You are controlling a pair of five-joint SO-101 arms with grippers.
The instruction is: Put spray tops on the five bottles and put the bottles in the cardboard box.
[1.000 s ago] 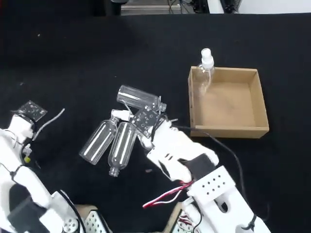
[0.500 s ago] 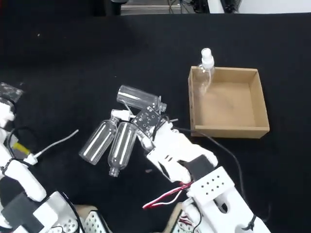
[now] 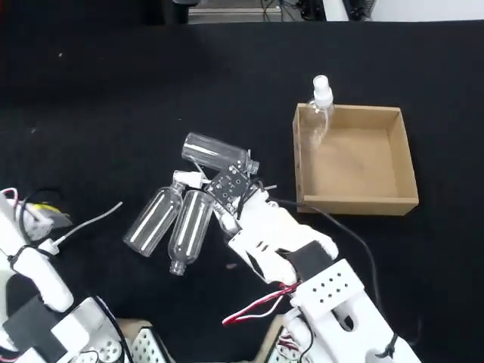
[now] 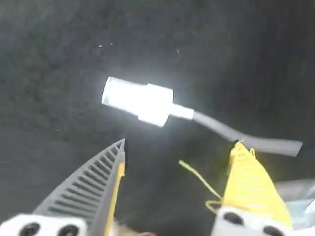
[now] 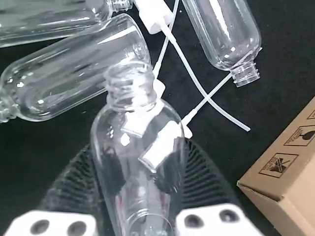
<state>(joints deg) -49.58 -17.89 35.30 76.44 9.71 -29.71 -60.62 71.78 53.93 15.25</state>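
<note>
While left pincer (image 4: 180, 143) gapes above a spray top (image 4: 140, 102), right pincer (image 5: 141, 147) clamps a clear bottle (image 5: 137, 162)

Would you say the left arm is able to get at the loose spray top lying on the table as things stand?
Probably yes: the left gripper is open right by the spray top, which lies alone with nothing between them.

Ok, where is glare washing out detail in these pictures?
Left wrist view: the white plastic spray top glows as a blown-out patch against the black cloth. Right wrist view: bright reflections streak the clear plastic bottle. High view: thin highlights on the lying bottles.
</note>
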